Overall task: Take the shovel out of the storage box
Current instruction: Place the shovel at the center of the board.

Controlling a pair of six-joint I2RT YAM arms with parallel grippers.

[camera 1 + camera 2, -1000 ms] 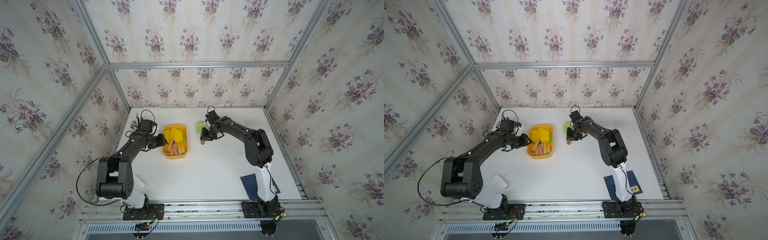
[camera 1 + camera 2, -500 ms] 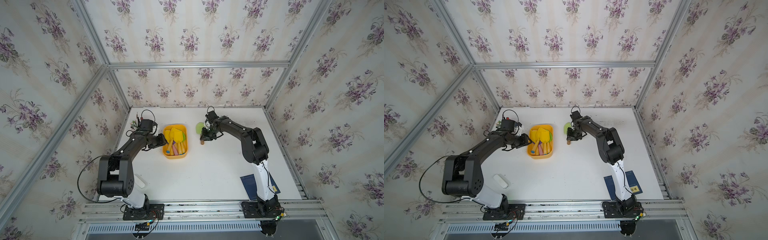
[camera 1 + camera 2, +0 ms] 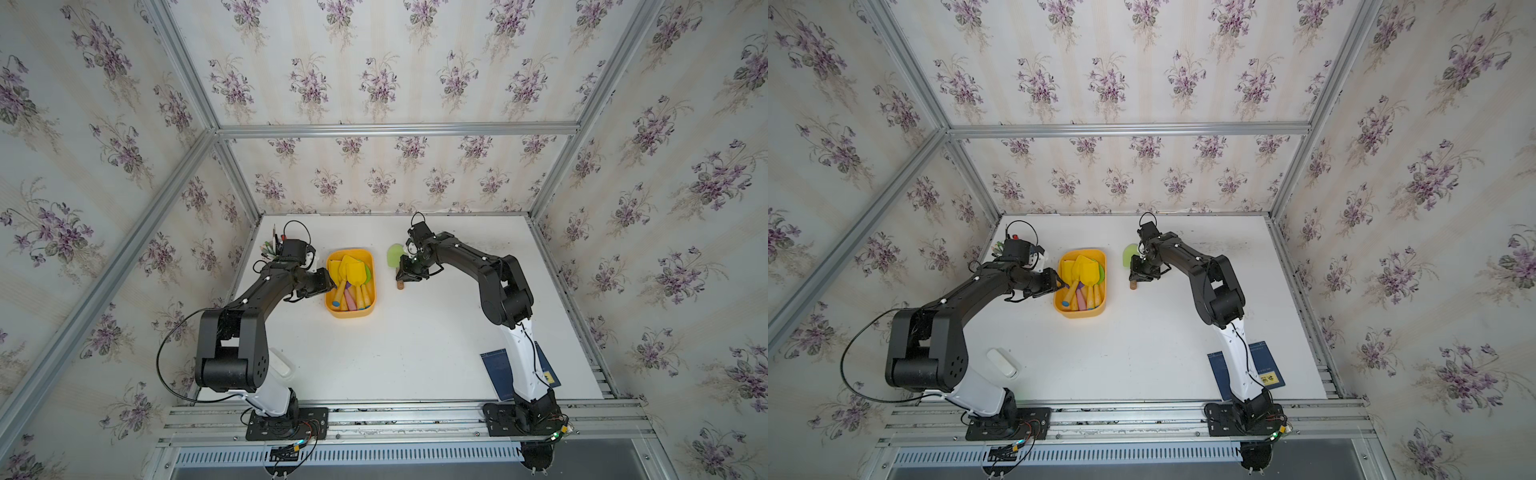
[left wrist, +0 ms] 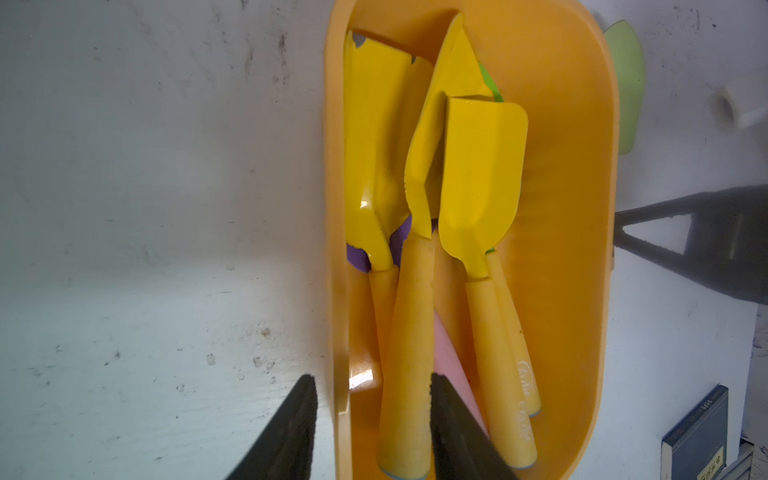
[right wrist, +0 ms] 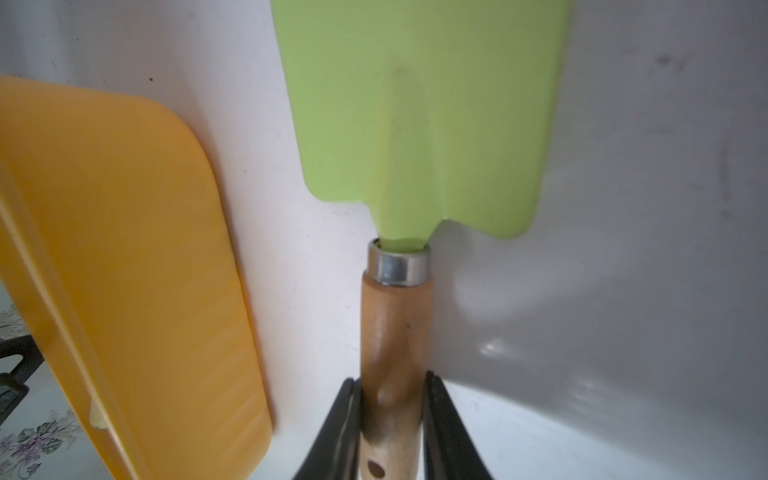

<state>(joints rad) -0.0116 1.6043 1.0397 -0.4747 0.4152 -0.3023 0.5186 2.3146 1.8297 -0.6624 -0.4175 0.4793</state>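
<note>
The yellow-orange storage box [image 3: 351, 316] [image 3: 1079, 314] stands on the white table and holds several yellow shovels [image 3: 351, 268] [image 4: 478, 174]. A green shovel [image 3: 395, 254] [image 3: 1130, 254] [image 5: 415, 104] with a wooden handle is outside the box, just to its right and low over the table. My right gripper [image 3: 401, 273] [image 5: 390, 382] is shut on that wooden handle. My left gripper [image 3: 330, 282] [image 4: 372, 380] stands open at the box's left wall [image 4: 337, 291]. One finger is outside the wall and one inside, beside a yellow-orange handle [image 4: 409, 332].
A cup of pens [image 3: 272, 249] stands at the back left behind my left arm. A white oblong object [image 3: 281, 365] lies near the left arm's base. A dark blue booklet [image 3: 498, 370] lies at the front right, by the right arm's base.
The right arm's elbow has drifted slightly to the left. The right gripper and the green shovel have moved slightly left and down; the left gripper and the box stay where they were.
</note>
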